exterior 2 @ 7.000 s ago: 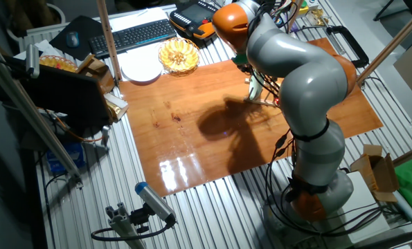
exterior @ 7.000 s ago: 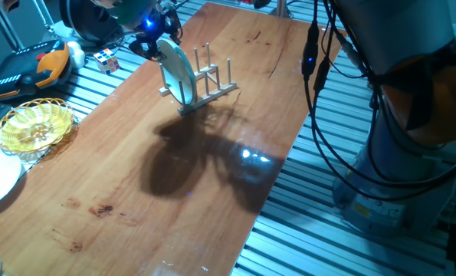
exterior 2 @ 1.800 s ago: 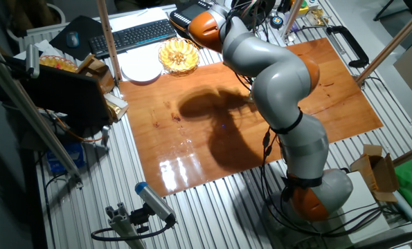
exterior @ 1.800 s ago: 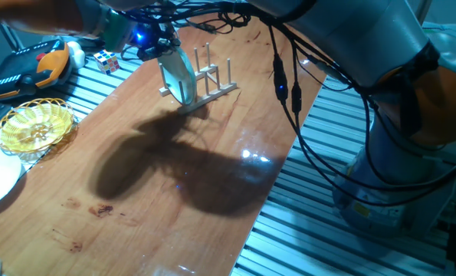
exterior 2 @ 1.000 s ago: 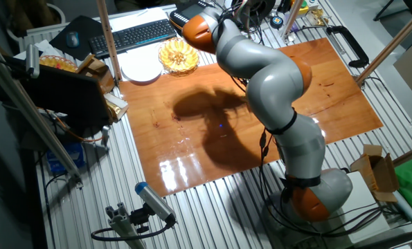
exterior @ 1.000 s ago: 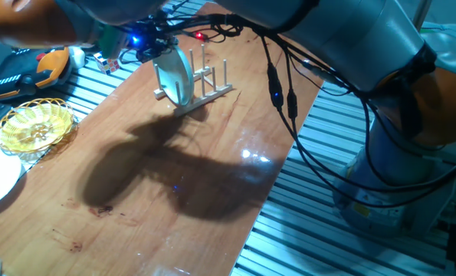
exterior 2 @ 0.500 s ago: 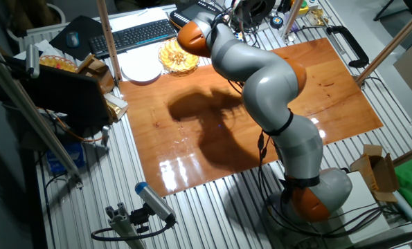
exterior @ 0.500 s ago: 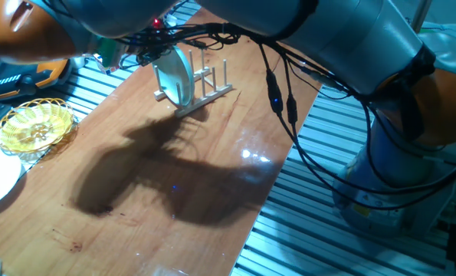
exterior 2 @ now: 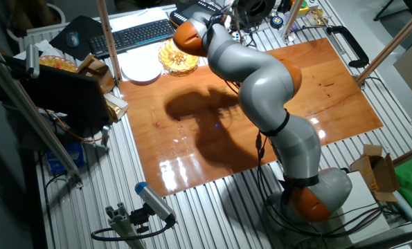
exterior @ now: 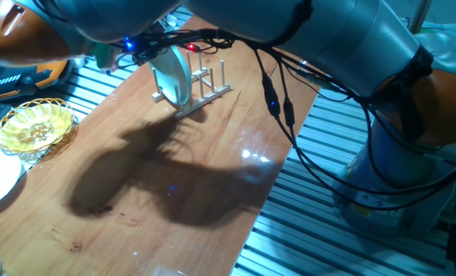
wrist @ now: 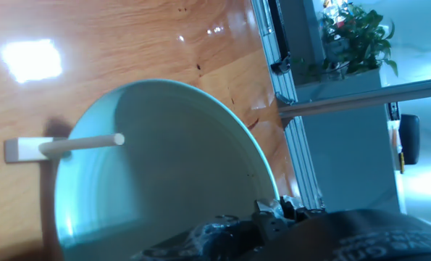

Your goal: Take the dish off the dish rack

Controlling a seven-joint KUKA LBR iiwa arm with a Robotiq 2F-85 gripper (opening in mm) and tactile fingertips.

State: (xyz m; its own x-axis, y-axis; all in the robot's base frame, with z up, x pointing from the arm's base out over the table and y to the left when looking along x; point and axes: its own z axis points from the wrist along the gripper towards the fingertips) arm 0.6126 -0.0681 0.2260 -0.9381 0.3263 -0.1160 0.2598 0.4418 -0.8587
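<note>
A: Here we are at the far end of the table (exterior: pixel 212 169), and the dish (exterior: pixel 170 75) stands on edge in the dish rack (exterior: pixel 201 84), leaning among the upright pegs. It's not out yet, as far as I can judge.

B: Agreed. In the fixed view from the side, its lower edge looks to sit down between the rails. Where's the gripper (exterior: pixel 147 47)?

A: Right at the dish's top rim, under those blue and red lights. The arm blocks most of it, so I can't tell whether the fingers are clamped on the rim or shut beside it.

B: The hand view doesn't settle it either. The turquoise face of the dish (wrist: pixel 164 174) fills the lower middle of the frame, one peg (wrist: pixel 81 143) crosses in front of it, and the dark gripper body sits along the bottom edge.

A: So the reach looks done and the gripper is at the rim. Whether there's a grasp is an open question.

B: And what's left is the main job: lift the dish up clear of the pegs, then carry it away from the rack.

A: The other fixed view is no help, the arm covers the rack entirely. You do see the yellow basket (exterior 2: pixel 178 55) and white plate (exterior 2: pixel 142 69) well apart from the action.

B: I'd call it early to middle: approach made, removal still to come.
</note>
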